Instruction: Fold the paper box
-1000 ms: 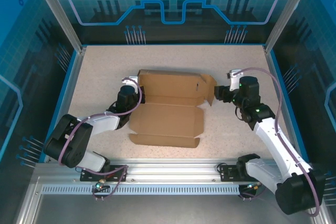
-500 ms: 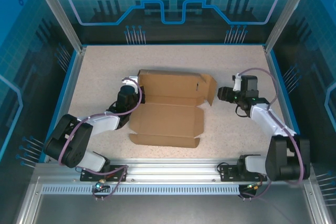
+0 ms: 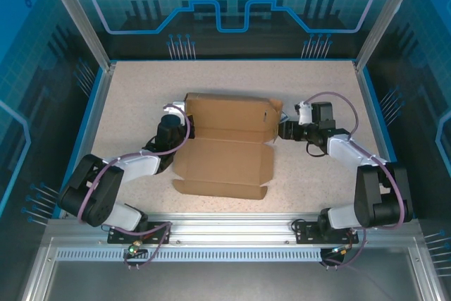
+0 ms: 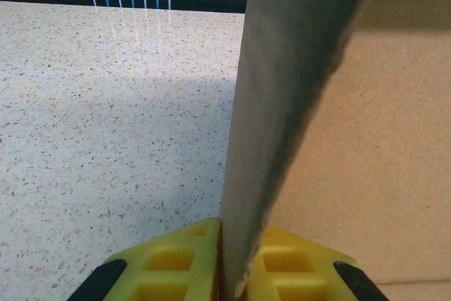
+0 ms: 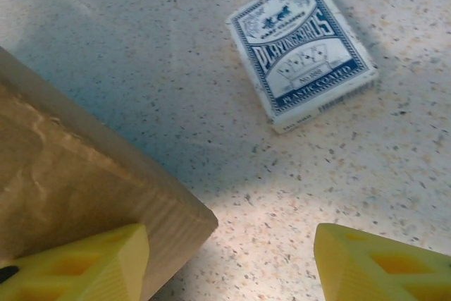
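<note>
While the paper box [image 3: 229, 149] lies half-formed in the middle of the tabletop [image 3: 141, 89], back wall raised and front panel flat, the left pincer [image 4: 236, 244] is clamped on the upright left flap, cardboard edge pinched between its yellow fingers [image 4: 176, 259]. Over on the other side, the right pincer [image 5: 232, 244] stands spread wide at the box's right flap, one finger apparently touching the cardboard corner, hard to be sure. A blue pack of playing cards [image 5: 301, 48] lies just beyond.
</note>
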### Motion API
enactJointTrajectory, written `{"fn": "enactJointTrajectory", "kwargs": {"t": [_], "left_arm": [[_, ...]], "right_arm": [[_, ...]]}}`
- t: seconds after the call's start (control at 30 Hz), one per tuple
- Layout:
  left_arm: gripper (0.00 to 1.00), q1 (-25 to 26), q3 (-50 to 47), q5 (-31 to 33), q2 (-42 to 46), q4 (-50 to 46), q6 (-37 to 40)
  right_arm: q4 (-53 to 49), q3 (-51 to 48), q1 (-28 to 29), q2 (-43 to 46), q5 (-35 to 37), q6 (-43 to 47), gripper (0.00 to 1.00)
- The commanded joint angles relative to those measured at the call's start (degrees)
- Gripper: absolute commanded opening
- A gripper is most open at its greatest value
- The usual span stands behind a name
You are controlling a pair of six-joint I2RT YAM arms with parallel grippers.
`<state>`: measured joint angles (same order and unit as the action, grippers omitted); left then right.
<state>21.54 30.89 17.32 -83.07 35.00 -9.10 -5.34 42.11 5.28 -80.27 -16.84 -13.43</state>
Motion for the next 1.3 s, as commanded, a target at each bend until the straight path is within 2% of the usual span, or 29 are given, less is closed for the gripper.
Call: {"fn": "enactJointTrajectory", "kwargs": {"t": [0.0,0.57,0.8,1.27], "left_arm": [[0.14,0.3,-0.7,-0.8,1.5,2.5,-1.4],[0.15,0.2,-0.6,-1.3,0.7,2.7,-1.8],[0.15,0.2,-0.4,-1.6,-0.2,3.3,-1.8],[0.15,0.3,0.0,-2.2,-1.1,3.4,-1.9]], "right_arm": [[1.7,1.6,1.2,0.1,-3.3,2.0,0.63],[4.5,4.4,4.5,-1.2,-8.4,5.7,0.55],[4.1,6.4,5.4,-2.3,-8.2,8.2,0.54],[4.2,9.8,7.5,-4.6,-6.4,9.9,0.45]]}}
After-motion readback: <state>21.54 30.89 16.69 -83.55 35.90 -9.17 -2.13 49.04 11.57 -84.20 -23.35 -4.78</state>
